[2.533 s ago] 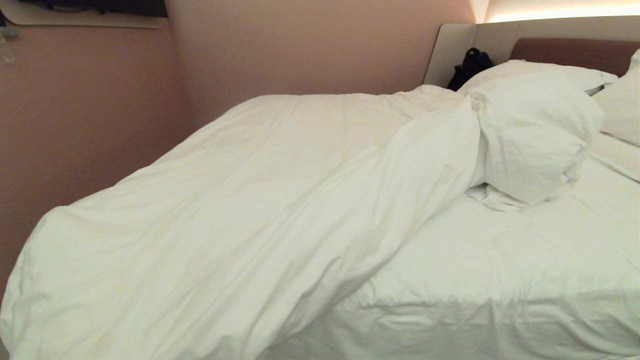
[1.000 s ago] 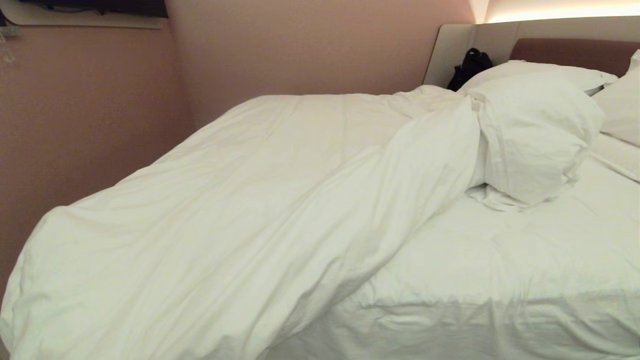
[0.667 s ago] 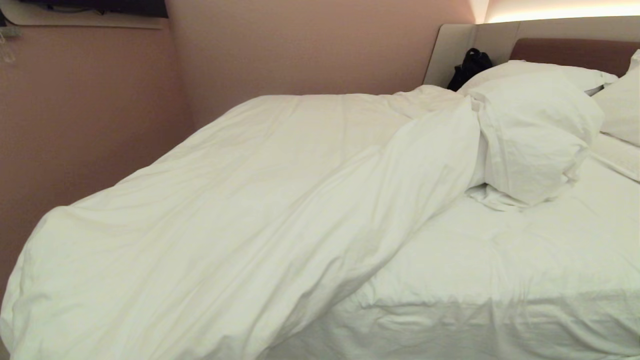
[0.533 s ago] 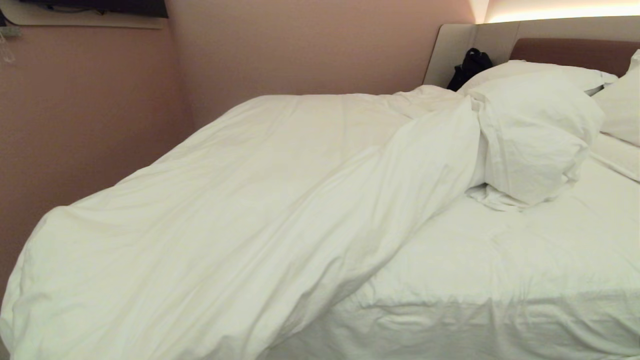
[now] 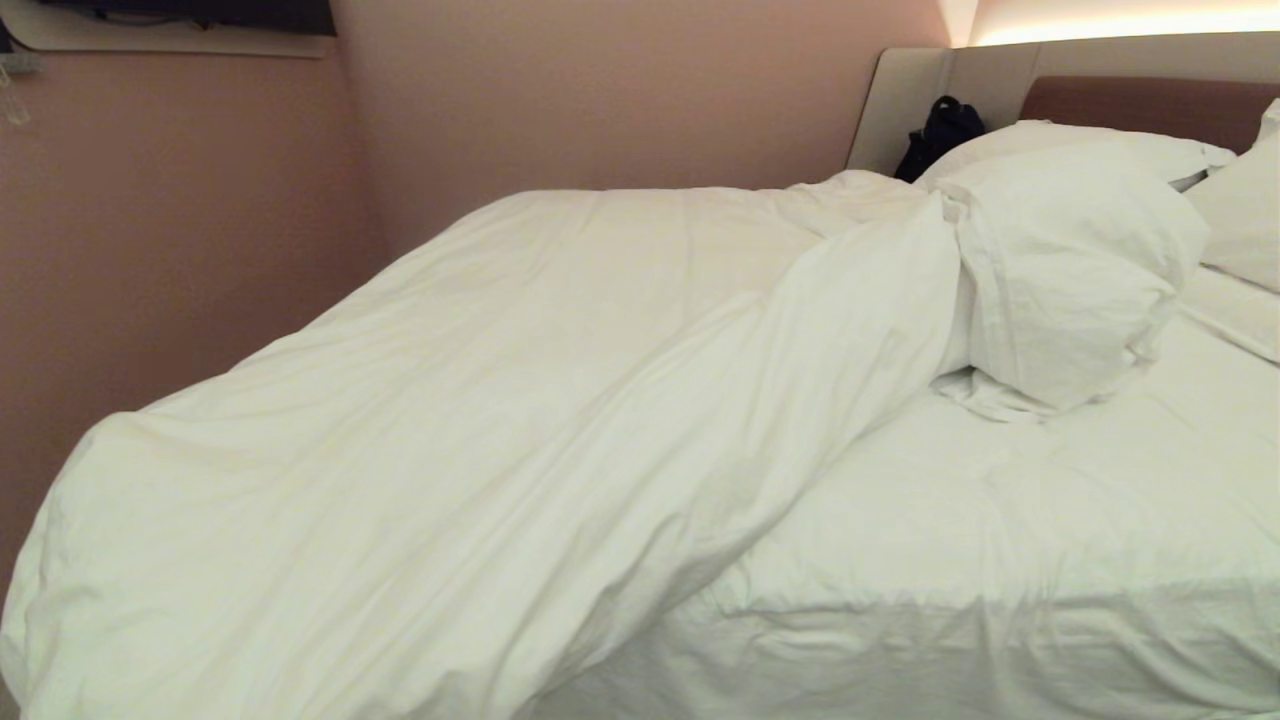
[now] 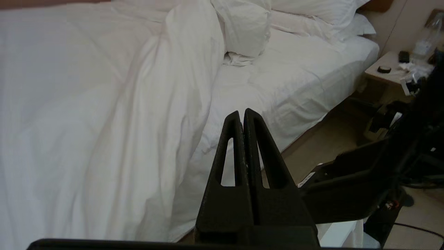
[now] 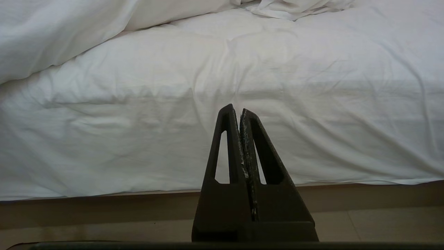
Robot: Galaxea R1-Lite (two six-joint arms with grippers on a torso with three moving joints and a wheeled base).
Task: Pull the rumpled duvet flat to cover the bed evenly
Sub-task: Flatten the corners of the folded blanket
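White duvet [image 5: 480, 430] bunched over the bed's [image 5: 1000, 560] far side and foot corner, near side bare sheet, pillows [image 5: 1080, 250] at brown headboard [image 5: 1130, 105], pink walls [image 5: 600, 90], left hand [image 6: 241, 116] closed, empty, above near edge, right hand [image 7: 239, 113] closed, empty, facing mattress side.

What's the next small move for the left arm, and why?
Probably open the left gripper and reach to the duvet along its folded edge. It is shut on nothing, off the bed, and the duvet is bunched to one side, leaving the near mattress bare.
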